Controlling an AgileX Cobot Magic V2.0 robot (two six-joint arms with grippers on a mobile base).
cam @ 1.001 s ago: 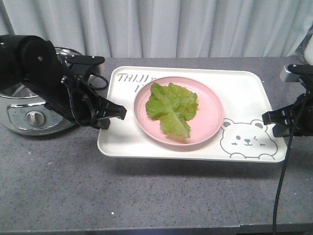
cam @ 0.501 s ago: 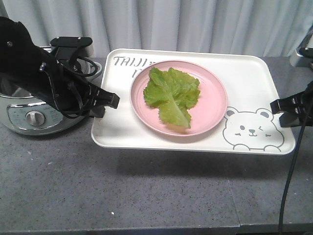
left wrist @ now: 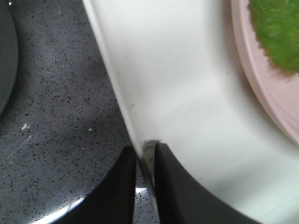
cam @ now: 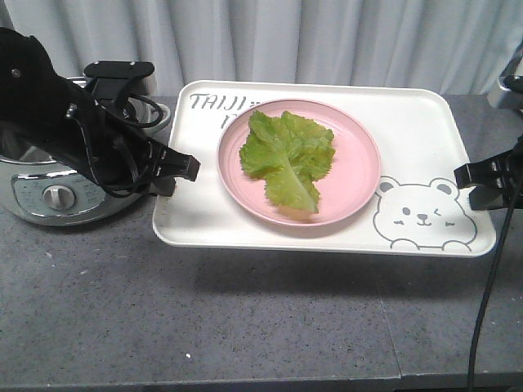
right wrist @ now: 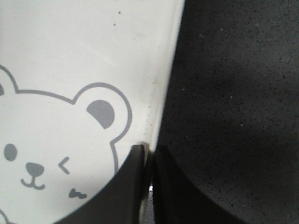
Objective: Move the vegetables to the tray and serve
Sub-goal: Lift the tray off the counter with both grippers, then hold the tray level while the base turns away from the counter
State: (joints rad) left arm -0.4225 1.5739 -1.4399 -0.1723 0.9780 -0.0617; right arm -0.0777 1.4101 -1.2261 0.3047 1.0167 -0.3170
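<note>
2 rims of the tray (cam: 409, 122) are pinched: left by my left tool (left wrist: 145, 151), right by my right tool (right wrist: 148, 151). The lettuce (cam: 286, 159) sits on the pink plate (cam: 355, 175) on it, apparently lifted off the bench (cam: 245, 327). Transfer done; serving remains.

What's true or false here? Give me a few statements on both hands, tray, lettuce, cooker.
1. The left hand is shut on the tray rim. True.
2. The lettuce lies straight on the tray. False: it lies on the plate, which sits on the tray.
3. The right hand grips the rim beside the bear drawing. True.
4. The cooker stands on the tray. False: it stands on the counter, off the tray's left end.
</note>
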